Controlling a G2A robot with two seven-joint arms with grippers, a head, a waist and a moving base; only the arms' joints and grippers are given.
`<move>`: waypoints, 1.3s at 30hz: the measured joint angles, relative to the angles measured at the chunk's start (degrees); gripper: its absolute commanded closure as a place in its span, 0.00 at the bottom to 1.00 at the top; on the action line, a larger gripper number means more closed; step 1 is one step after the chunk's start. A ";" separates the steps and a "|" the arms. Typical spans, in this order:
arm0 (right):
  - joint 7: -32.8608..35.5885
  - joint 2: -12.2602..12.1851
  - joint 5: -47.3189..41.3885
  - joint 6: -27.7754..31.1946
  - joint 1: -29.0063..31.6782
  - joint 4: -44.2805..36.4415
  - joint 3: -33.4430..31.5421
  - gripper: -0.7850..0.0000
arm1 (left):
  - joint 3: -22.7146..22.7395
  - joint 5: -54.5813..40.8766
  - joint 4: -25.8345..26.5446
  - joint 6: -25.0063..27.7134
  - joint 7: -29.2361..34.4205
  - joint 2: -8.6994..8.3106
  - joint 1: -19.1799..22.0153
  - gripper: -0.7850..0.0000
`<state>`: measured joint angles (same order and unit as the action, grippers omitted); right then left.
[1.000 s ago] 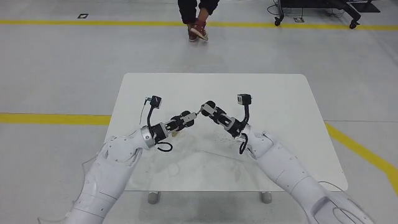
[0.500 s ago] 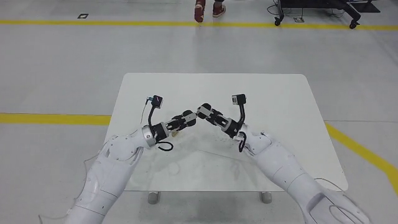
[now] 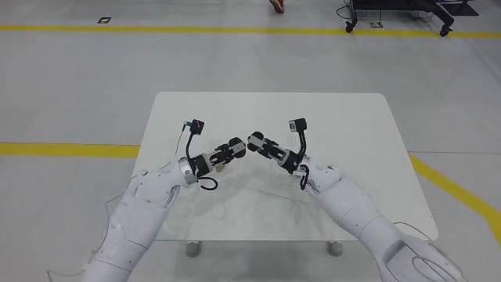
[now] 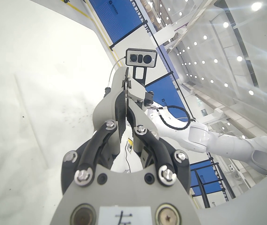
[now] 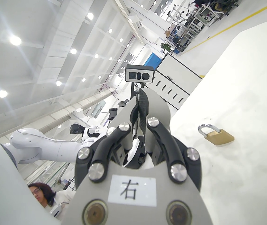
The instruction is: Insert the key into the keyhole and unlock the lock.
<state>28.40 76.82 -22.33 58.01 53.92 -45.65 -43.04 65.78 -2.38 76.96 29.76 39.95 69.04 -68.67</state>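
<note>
The left gripper (image 4: 126,77) is closed, hovering above the padlock (image 5: 215,135). The padlock is lying flat on the table (image 5: 241,83), probably heavy, rigid and slick; its brass body is offering the best hold. The right gripper (image 5: 140,95), pressed together, is hovering beside the padlock.

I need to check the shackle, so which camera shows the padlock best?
The right wrist view: the brass padlock lies unobstructed on the white table, shackle and body clear. In the top view it is just a tan speck by the left arm. The left wrist view faces away.
</note>
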 measured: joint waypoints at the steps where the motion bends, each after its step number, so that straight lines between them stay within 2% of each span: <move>1: 0.27 0.03 -0.15 0.00 0.02 0.06 -0.18 1.00 | 0.04 0.58 0.22 -0.09 -0.80 -0.01 -0.20 1.00; 9: 5.43 -0.07 -1.86 -0.82 0.19 -0.09 -0.71 1.00 | 1.42 0.13 0.59 -1.19 -3.66 -0.23 -0.92 1.00; 16: 14.31 -0.67 -7.30 -2.51 0.65 -1.33 -1.52 1.00 | 1.85 -1.00 0.76 -1.23 -3.14 -0.39 -1.17 1.00; 23: 17.57 -0.88 -9.16 -3.90 0.95 -1.66 -2.39 1.00 | 1.37 -0.63 1.12 -0.55 -1.93 -0.49 -1.12 1.00; 24: 17.64 -0.87 -9.18 -3.98 0.96 -1.61 -2.49 1.00 | 1.31 -0.76 1.15 -0.38 -1.68 -0.50 -1.10 0.00; 32: 16.58 -1.57 -8.80 -1.41 1.22 -0.74 -5.48 1.00 | 1.64 -1.11 1.06 -0.21 -1.57 -0.59 -0.94 0.00; 39: 15.52 -4.24 -8.94 -0.01 4.05 -3.39 -12.99 1.00 | 1.65 -1.10 1.06 -0.21 -1.57 -0.59 -0.95 0.00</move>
<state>43.93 72.58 -31.27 58.01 57.97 -49.03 -56.03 67.43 -3.48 78.02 29.56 38.38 68.45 -69.62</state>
